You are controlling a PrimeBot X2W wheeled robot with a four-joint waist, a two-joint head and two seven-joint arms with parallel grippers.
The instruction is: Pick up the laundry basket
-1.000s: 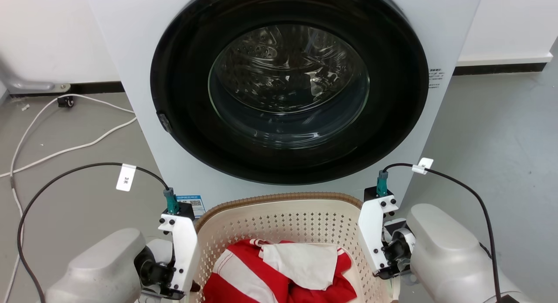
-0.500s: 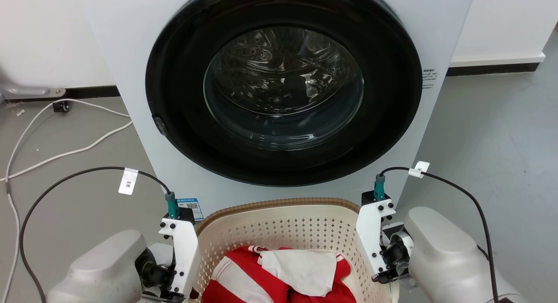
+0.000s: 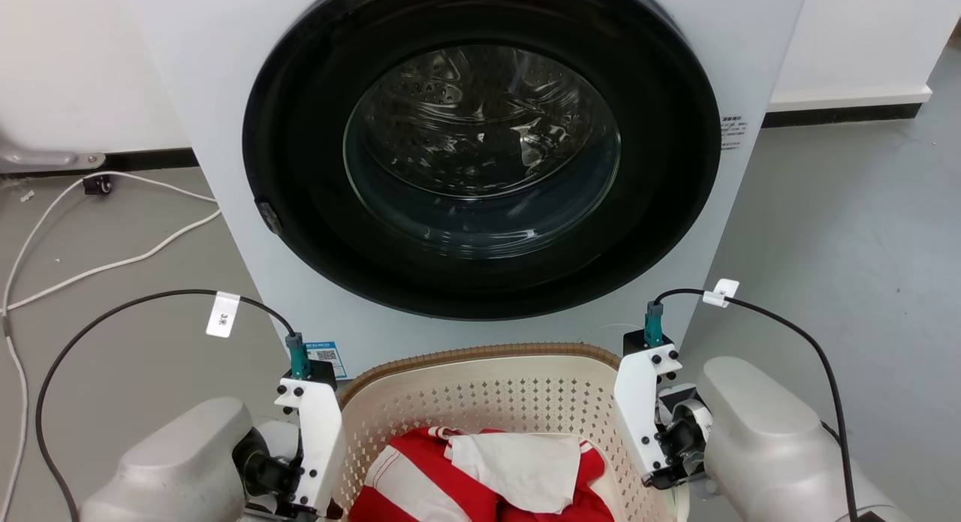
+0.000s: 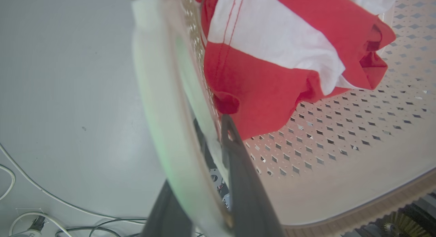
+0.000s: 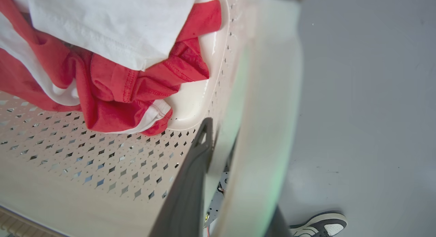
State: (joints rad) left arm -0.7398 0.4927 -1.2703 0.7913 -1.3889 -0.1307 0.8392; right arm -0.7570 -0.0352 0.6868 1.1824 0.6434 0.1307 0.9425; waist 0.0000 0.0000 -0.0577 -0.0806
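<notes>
Basket (image 3: pixel 480 390) sits between the grippers, with the washer (image 3: pixel 206 94) just beyond them. Stiff perforated plastic, likely light; clothes (image 3: pixel 405 477) add little. Left gripper (image 4: pixel 207 141) and right gripper (image 5: pixel 228 141) each pinch a side rim, one finger inside, one outside. Smooth rim could slip.

1 laundry basket (image 3: pixel 480 351), 1 washing machine (image 3: pixel 480 146), 2 claws (image 4: pixel 201 134) (image 5: pixel 235 138), 2 garments (image 3: pixel 420 484) (image 3: pixel 518 469), 1 shoe (image 5: pixel 323 223)
</notes>
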